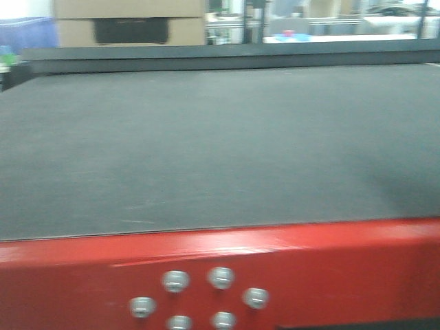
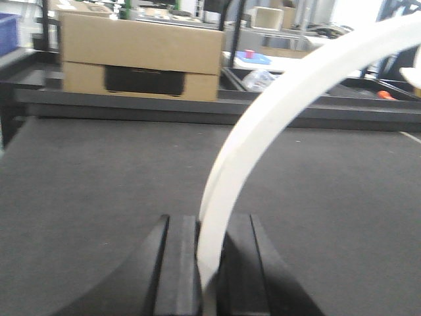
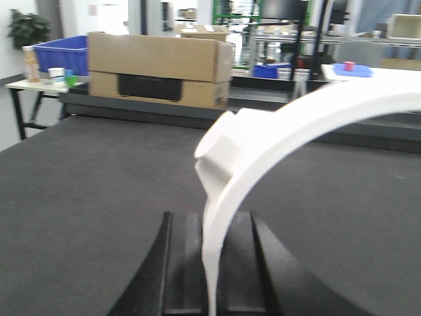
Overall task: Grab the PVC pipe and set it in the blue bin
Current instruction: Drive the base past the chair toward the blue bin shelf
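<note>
Left wrist-mounted: PVC pipe [image 2: 276, 112] clamped in left tool [image 2: 209, 266], arcing up-right; right tool [image 3: 214, 266] grips likewise.

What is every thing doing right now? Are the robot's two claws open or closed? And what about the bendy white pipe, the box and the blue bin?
Left gripper: shut on the PVC pipe.
Right gripper: shut on PVC pipe below a chunky joint; cannot tell if it is the same pipe.
PVC pipe: held, curving up off the table.
Cardboard box: closed, upright.
Blue bin: upright, far off; inside hidden.
</note>
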Available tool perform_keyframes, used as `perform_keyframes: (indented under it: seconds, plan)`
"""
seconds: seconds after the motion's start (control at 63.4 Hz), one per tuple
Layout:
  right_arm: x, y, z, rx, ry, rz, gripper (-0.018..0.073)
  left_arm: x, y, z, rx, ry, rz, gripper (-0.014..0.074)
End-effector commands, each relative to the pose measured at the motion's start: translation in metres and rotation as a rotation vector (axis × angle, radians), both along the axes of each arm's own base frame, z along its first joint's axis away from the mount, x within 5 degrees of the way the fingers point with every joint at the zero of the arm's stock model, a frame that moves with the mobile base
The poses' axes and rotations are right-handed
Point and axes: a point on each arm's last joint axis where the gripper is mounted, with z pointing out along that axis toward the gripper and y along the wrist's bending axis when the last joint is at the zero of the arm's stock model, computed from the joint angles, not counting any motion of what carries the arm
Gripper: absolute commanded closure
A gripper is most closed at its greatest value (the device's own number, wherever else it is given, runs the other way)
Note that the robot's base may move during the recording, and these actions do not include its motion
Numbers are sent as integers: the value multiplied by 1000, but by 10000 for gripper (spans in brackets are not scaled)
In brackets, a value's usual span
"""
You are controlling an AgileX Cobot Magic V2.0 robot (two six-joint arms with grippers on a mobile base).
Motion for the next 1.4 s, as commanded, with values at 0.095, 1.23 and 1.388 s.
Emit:
perform_keyframes:
  seconds: [0.095,1.23,1.388]
  plan:
    - [-2,0,3,-8,-38,-1,727,-1,0,3,-8,-28,0,708]
    - [-2,0,3,-8,-38,-1,727,-1,0,3,-8,-28,0,708]
    - [-2,0,3,-8,-38,-1,727,-1,0,3,-8,-28,0,708]
